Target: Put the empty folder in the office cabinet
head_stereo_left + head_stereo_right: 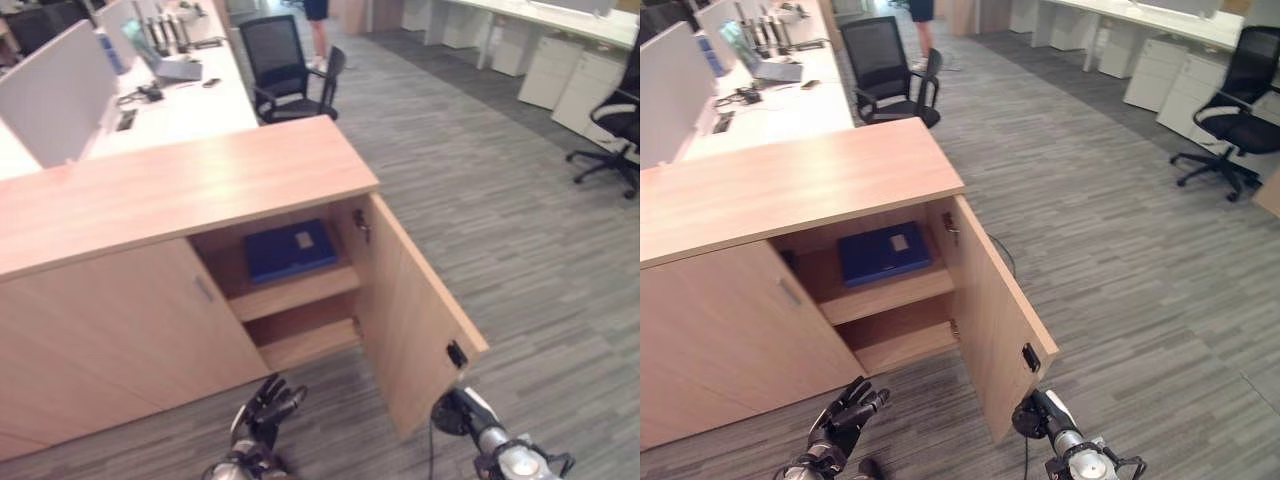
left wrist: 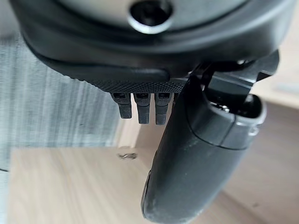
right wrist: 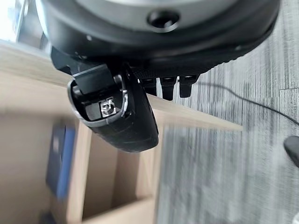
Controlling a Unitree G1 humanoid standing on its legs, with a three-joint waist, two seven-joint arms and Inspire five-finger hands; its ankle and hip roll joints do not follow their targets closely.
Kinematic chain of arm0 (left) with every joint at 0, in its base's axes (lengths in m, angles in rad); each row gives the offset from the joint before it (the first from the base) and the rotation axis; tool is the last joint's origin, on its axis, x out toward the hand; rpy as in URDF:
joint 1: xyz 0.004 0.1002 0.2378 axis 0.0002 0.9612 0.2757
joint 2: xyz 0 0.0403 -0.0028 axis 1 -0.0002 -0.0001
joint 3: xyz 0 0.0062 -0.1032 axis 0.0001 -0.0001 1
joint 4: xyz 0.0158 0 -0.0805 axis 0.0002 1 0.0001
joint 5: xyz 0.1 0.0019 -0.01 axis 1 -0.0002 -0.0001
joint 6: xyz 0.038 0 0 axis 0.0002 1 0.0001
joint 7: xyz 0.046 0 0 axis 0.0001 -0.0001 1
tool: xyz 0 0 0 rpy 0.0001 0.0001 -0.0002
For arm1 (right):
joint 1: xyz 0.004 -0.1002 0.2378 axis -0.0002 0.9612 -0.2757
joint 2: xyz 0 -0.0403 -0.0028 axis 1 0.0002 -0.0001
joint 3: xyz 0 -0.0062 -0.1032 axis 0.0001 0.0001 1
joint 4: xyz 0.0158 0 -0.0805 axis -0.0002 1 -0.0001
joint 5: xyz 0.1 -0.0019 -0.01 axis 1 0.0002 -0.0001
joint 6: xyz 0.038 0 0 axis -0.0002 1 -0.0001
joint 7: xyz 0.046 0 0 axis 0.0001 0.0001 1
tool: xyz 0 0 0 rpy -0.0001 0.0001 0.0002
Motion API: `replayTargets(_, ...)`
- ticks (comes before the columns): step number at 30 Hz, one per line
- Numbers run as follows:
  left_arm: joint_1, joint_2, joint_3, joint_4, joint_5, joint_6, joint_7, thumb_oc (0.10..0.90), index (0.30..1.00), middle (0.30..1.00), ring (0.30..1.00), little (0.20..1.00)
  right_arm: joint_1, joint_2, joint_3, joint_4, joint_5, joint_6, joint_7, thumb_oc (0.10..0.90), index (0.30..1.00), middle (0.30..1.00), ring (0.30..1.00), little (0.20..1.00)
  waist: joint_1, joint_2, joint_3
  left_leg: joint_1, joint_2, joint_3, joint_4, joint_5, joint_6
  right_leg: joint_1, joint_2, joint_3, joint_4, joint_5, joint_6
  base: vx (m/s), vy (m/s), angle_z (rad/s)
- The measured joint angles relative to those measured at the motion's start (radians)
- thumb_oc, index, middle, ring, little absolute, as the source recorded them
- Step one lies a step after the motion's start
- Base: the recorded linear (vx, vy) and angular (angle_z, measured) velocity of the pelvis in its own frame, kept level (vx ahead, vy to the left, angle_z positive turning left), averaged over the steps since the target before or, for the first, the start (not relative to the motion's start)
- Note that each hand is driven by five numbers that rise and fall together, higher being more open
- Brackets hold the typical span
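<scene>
Left hand (image 1: 262, 412) hanging low before closed cabinet door, fingers loosely spread, holding nothing. Blue folder (image 1: 290, 249) lying flat on upper shelf of open cabinet (image 1: 180, 185), white label unreadable. Right hand (image 3: 121, 116) hovering beside open door (image 1: 415, 320); grip state unclear.

Folder (image 1: 290, 249) flat on upper shelf (image 1: 296, 291) inside cabinet (image 1: 180, 190), door (image 1: 415, 315) open rightward.

No text, number or sign can be read anywhere. The blue folder (image 1: 290, 250) lying flat on the upper shelf of the office cabinet (image 1: 180, 185) bears a small pale label (image 1: 304, 239) on its cover, but whatever is printed on it is too small to make out.
</scene>
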Motion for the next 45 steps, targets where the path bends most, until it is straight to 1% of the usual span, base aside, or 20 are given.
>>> replayTargets(1, -0.001, -0.001, 0.003, 0.001, 0.000, -0.002, 0.000, 0.800, 0.900, 0.900, 0.900, 0.900, 0.000, 0.004, 0.000, -0.005, 0.000, 0.000, 0.008, 0.800, 0.900, 0.900, 0.900, 0.900, 0.002, 0.005, -0.001, 0.021, -0.002, -0.006, -0.003, -0.004, -0.002, -0.003, -0.009, -0.010, 0.001, 0.014, 0.025, 0.10, 0.260, 0.73)
replayTargets(3, 0.002, -0.022, 0.005, 0.002, 0.001, -0.001, 0.002, 0.800, 0.900, 0.900, 0.900, 0.900, 0.004, -0.006, -0.003, -0.030, 0.000, -0.001, 0.023, 0.800, 0.900, 0.900, 0.900, 0.900, -0.002, 0.053, -0.005, 0.059, -0.007, -0.020, -0.068, -0.044, 0.008, -0.004, 0.005, -0.009, 0.015, 0.030, 0.058, 0.09, 0.225, 0.71)
replayTargets(4, -0.021, -0.028, 0.025, 0.016, 0.002, 0.000, 0.006, 0.800, 0.900, 0.900, 0.900, 0.900, -0.005, 0.043, -0.003, -0.025, 0.000, 0.014, 0.017, 0.800, 0.900, 0.900, 0.900, 0.900, 0.015, 0.019, -0.002, 0.048, -0.072, -0.061, -0.115, -0.058, 0.039, -0.010, -0.049, -0.006, 0.042, 0.020, 0.093, 0.05, 0.228, 1.09)
replayTargets(5, -0.017, -0.021, 0.029, 0.008, 0.002, 0.000, 0.006, 0.800, 0.900, 0.900, 0.900, 0.900, -0.011, 0.060, -0.009, -0.026, 0.000, 0.013, 0.022, 0.800, 0.900, 0.900, 0.900, 0.900, 0.019, 0.001, 0.000, 0.043, -0.097, -0.064, -0.125, -0.041, 0.052, -0.010, -0.066, 0.020, 0.049, 0.015, 0.103, 0.06, 0.296, 1.61)
replayTargets(6, -0.015, 0.012, 0.029, 0.008, 0.005, 0.001, 0.005, 0.800, 0.900, 0.900, 0.900, 0.900, -0.037, 0.113, 0.001, -0.031, 0.000, 0.011, 0.031, 0.800, 0.900, 0.900, 0.900, 0.900, 0.069, -0.043, -0.012, 0.020, -0.160, -0.084, -0.142, -0.031, 0.068, -0.014, -0.120, 0.031, 0.076, -0.001, 0.124, 0.06, 0.395, 1.60)
replayTargets(8, -0.014, 0.097, 0.034, 0.007, 0.024, 0.001, 0.006, 0.800, 0.900, 0.900, 0.900, 0.900, -0.144, 0.207, 0.010, -0.034, 0.002, -0.017, 0.062, 0.800, 0.900, 0.900, 0.900, 0.900, 0.127, -0.091, -0.010, -0.029, -0.227, -0.086, -0.063, -0.046, 0.134, -0.021, -0.195, 0.001, 0.119, -0.003, 0.149, 0.07, 0.337, 1.28)
replayTargets(9, -0.011, 0.111, 0.034, 0.009, 0.043, 0.001, 0.008, 0.800, 0.900, 0.900, 0.900, 0.900, -0.174, 0.233, 0.011, -0.035, 0.002, -0.032, 0.066, 0.800, 0.900, 0.900, 0.900, 0.900, 0.132, -0.090, -0.010, -0.060, -0.240, -0.093, 0.016, -0.103, 0.169, -0.019, -0.230, -0.017, 0.182, -0.012, 0.168, 0.02, 0.184, 0.68)
replayTargets(10, -0.004, 0.115, 0.038, 0.008, 0.050, 0.000, 0.008, 0.800, 0.900, 0.900, 0.900, 0.900, -0.193, 0.247, 0.010, -0.034, 0.002, -0.042, 0.069, 0.800, 0.900, 0.900, 0.900, 0.900, 0.142, -0.088, -0.011, -0.066, -0.246, -0.097, 0.040, -0.126, 0.166, -0.022, -0.260, -0.014, 0.231, -0.020, 0.177, 0.00, 0.155, 0.60)
replayTargets(12, 0.012, 0.123, 0.053, 0.007, 0.063, -0.001, 0.013, 0.800, 0.900, 0.900, 0.900, 0.900, -0.240, 0.305, 0.016, -0.042, 0.003, -0.079, 0.073, 0.800, 0.900, 0.900, 0.900, 0.900, 0.147, -0.074, -0.004, -0.065, -0.271, -0.144, 0.032, -0.127, 0.185, -0.047, -0.312, 0.019, 0.364, 0.031, 0.136, 0.04, 0.147, 0.70)
replayTargets(14, 0.019, 0.145, 0.055, -0.001, 0.065, -0.008, 0.020, 0.800, 0.900, 0.900, 0.900, 0.900, -0.252, 0.324, 0.017, -0.059, 0.005, -0.084, 0.079, 0.800, 0.900, 0.900, 0.900, 0.900, 0.162, -0.074, 0.000, -0.055, -0.285, -0.178, -0.019, -0.122, 0.204, -0.107, -0.291, 0.144, 0.423, -0.002, 0.156, 0.12, 0.080, 0.76)
replayTargets(15, 0.020, 0.145, 0.052, 0.000, 0.064, -0.008, 0.027, 0.800, 0.900, 0.900, 0.900, 0.900, -0.238, 0.326, 0.002, -0.070, 0.007, -0.087, 0.078, 0.800, 0.900, 0.900, 0.900, 0.900, 0.146, -0.069, 0.003, -0.027, -0.300, -0.243, -0.080, -0.090, 0.223, -0.115, -0.216, 0.258, 0.405, -0.066, 0.161, 0.15, 0.009, 0.98)
replayTargets(16, 0.016, 0.145, 0.049, -0.001, 0.064, -0.009, 0.027, 0.800, 0.900, 0.900, 0.900, 0.900, -0.227, 0.326, -0.017, -0.070, 0.019, -0.087, 0.074, 0.800, 0.900, 0.900, 0.900, 0.900, 0.134, -0.061, 0.005, -0.011, -0.300, -0.273, -0.115, -0.068, 0.224, -0.108, -0.168, 0.309, 0.365, -0.100, 0.159, 0.14, -0.056, 1.17)
replayTargets(18, 0.024, 0.143, 0.037, -0.021, 0.063, -0.013, 0.026, 0.800, 0.900, 0.900, 0.900, 0.900, -0.214, 0.322, -0.078, -0.062, 0.046, -0.086, 0.046, 0.800, 0.900, 0.900, 0.900, 0.900, 0.123, -0.054, 0.015, 0.040, -0.317, -0.306, -0.198, -0.029, 0.214, -0.114, -0.124, 0.320, 0.229, -0.105, 0.159, 0.11, -0.129, 0.74)
replayTargets(22, 0.019, 0.130, 0.030, -0.027, 0.062, -0.013, 0.022, 0.800, 0.900, 0.900, 0.900, 0.900, -0.211, 0.325, -0.216, -0.034, 0.096, -0.100, -0.016, 0.800, 0.900, 0.900, 0.900, 0.900, 0.107, -0.039, 0.022, 0.097, -0.329, -0.349, -0.256, -0.031, 0.208, -0.132, -0.133, 0.323, 0.033, -0.004, 0.156, 0.09, -0.089, 0.36)
replayTargets(24, 0.006, 0.135, 0.032, -0.040, 0.062, -0.014, 0.016, 0.800, 0.900, 0.900, 0.900, 0.900, -0.205, 0.326, -0.337, 0.017, 0.113, -0.119, -0.068, 0.800, 0.900, 0.900, 0.900, 0.900, 0.081, -0.053, 0.020, 0.119, -0.338, -0.392, -0.282, -0.007, 0.190, -0.117, -0.141, 0.380, 0.010, 0.055, 0.161, 0.07, -0.093, 0.72)
replayTargets(27, 0.045, 0.156, 0.061, -0.068, 0.062, -0.017, 0.001, 0.800, 0.900, 0.900, 0.900, 0.900, -0.203, 0.327, -0.372, 0.055, 0.123, -0.129, -0.079, 0.800, 0.900, 0.900, 0.900, 0.900, 0.102, -0.104, 0.007, 0.151, -0.357, -0.385, -0.282, -0.031, 0.150, -0.085, -0.149, 0.375, 0.024, 0.101, 0.147, 0.06, -0.083, -0.06)
replayTargets(28, 0.050, 0.142, 0.061, -0.066, 0.062, -0.014, 0.001, 0.800, 0.900, 0.900, 0.900, 0.900, -0.217, 0.326, -0.358, 0.057, 0.123, -0.139, -0.078, 0.800, 0.900, 0.900, 0.900, 0.900, 0.114, -0.089, 0.006, 0.154, -0.336, -0.371, -0.276, -0.045, 0.127, -0.076, -0.132, 0.374, 0.008, 0.061, 0.144, 0.08, -0.120, -0.18)
replayTargets(33, 0.076, 0.074, 0.056, -0.080, 0.061, -0.011, -0.026, 0.800, 0.900, 0.900, 0.900, 0.900, -0.192, 0.308, -0.411, 0.099, 0.154, -0.145, -0.111, 0.800, 0.900, 0.900, 0.900, 0.900, 0.085, 0.002, 0.005, 0.171, -0.252, -0.355, -0.283, -0.046, 0.088, -0.069, -0.042, 0.374, 0.008, 0.033, 0.111, 0.04, -0.098, -0.11)
replayTargets(40, 0.079, 0.050, 0.090, -0.079, 0.044, 0.003, -0.042, 0.800, 0.900, 0.900, 0.900, 0.900, -0.042, 0.278, -0.477, 0.166, 0.149, -0.124, -0.107, 0.800, 0.900, 0.900, 0.900, 0.900, 0.003, -0.032, 0.006, 0.212, -0.208, -0.320, -0.288, -0.063, 0.061, -0.047, -0.006, 0.399, 0.000, 0.002, 0.104, 0.01, -0.094, -0.17)
replayTargets(45, 0.079, 0.055, 0.085, -0.080, 0.043, 0.004, -0.049, 0.800, 0.900, 0.900, 0.900, 0.900, -0.083, 0.207, -0.478, 0.289, 0.162, -0.115, -0.106, 0.800, 0.900, 0.900, 0.900, 0.900, -0.004, -0.005, -0.007, 0.230, -0.189, -0.291, -0.283, -0.063, 0.056, -0.051, 0.011, 0.421, -0.001, 0.005, 0.096, 0.00, -0.081, -0.18)
